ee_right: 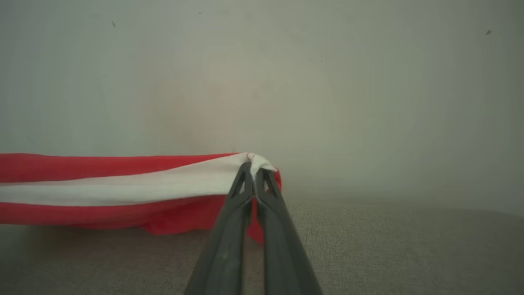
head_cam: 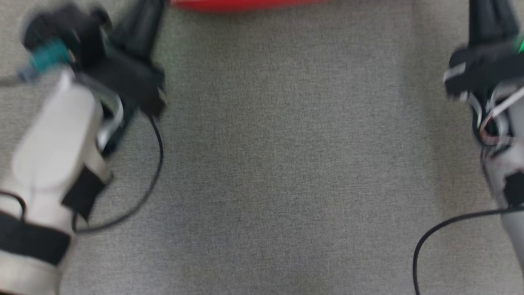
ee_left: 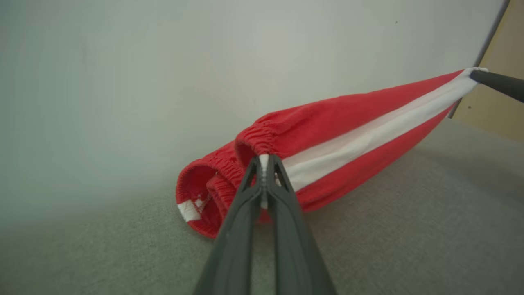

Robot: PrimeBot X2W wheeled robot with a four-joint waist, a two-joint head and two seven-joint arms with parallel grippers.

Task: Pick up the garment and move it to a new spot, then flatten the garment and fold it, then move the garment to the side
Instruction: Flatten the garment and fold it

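Observation:
The garment (ee_left: 327, 135) is red cloth with a white stripe and an elastic waistband, stretched between both grippers just above the grey surface. My left gripper (ee_left: 264, 162) is shut on the waistband end at the white stripe. My right gripper (ee_right: 254, 168) is shut on the other end of the stripe, and its finger (ee_left: 497, 82) shows at the right of the left wrist view. In the blurred head view a red strip of the garment (head_cam: 241, 4) lies at the top edge, with the left arm (head_cam: 61, 135) at the left and the right arm (head_cam: 495, 98) at the right.
A grey fabric surface (head_cam: 286, 172) spreads under both arms. A pale wall (ee_right: 286, 82) rises just behind the garment. A tan panel (ee_left: 503, 98) stands at the right in the left wrist view. Black cables (head_cam: 151, 176) hang from the arms.

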